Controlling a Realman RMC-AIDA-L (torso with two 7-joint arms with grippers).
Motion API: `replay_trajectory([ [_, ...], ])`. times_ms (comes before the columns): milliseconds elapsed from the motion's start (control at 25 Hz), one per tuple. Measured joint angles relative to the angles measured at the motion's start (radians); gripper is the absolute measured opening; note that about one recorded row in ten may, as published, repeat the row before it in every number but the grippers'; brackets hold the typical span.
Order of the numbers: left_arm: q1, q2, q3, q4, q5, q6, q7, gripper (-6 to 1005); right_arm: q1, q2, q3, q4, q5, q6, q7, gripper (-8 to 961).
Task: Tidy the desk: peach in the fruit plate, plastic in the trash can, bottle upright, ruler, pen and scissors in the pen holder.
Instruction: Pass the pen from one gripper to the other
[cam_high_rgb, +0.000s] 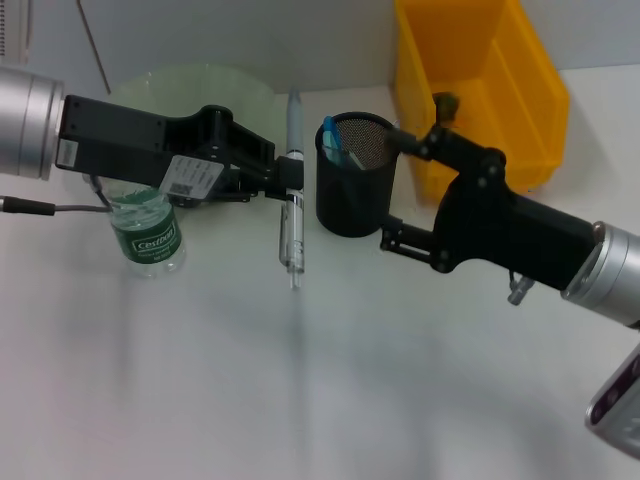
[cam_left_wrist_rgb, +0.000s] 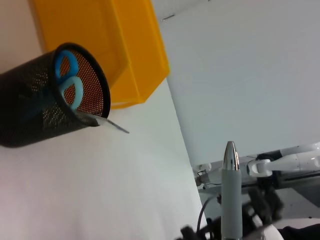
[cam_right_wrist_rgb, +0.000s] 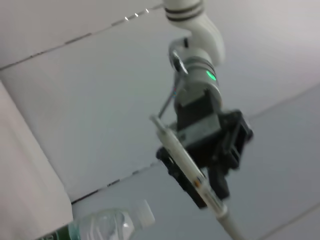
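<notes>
- The left gripper (cam_high_rgb: 290, 178) reaches in from the left, above the worktop (cam_high_rgb: 300, 380), and is clamped on the pen (cam_high_rgb: 292, 190), gripping it around the middle of its barrel.
- The pen is held clear of the worktop, just to the left of the pen holder (cam_high_rgb: 355, 190), its grey end toward the back wall and its clear end toward me.
- The black mesh pen holder stands upright; blue-handled scissors (cam_high_rgb: 331, 142) sit inside it, and in the left wrist view a thin grey strip (cam_left_wrist_rgb: 112, 123) pokes over its rim.
- The right gripper (cam_high_rgb: 410, 190) comes in from the right with its fingers open in the air, both at the right edge of the pen holder in the head view.
- The bottle (cam_high_rgb: 145, 230), green-labelled, stands upright under the left arm, in front of the pale green fruit plate (cam_high_rgb: 190, 85).
- The yellow bin (cam_high_rgb: 480, 90) sits behind the pen holder, to its right.
</notes>
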Motion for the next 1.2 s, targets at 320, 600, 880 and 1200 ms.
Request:
replay_trajectory([
  [320,-0.007,0.016,-0.006,-0.046,0.000,-0.003,-0.016,142,-0.008,0.001,-0.019,0.042,-0.001,-0.084,-0.191,739],
  [600,-0.013,0.025,-0.003,-0.065,-0.004,0.017,-0.014,142,-0.008,0.002,-0.042,0.057,-0.002,-0.127,-0.332,739],
  [880,-0.015,0.025,-0.004,-0.065,-0.004,0.024,-0.015,141,0.002,0.002,-0.085,0.073,-0.002,-0.123,-0.438,739],
  [1200,-0.022,0.028,0.000,-0.067,-0.005,0.028,-0.018,141,0.036,0.002,-0.105,0.107,-0.002,-0.119,-0.555,739],
])
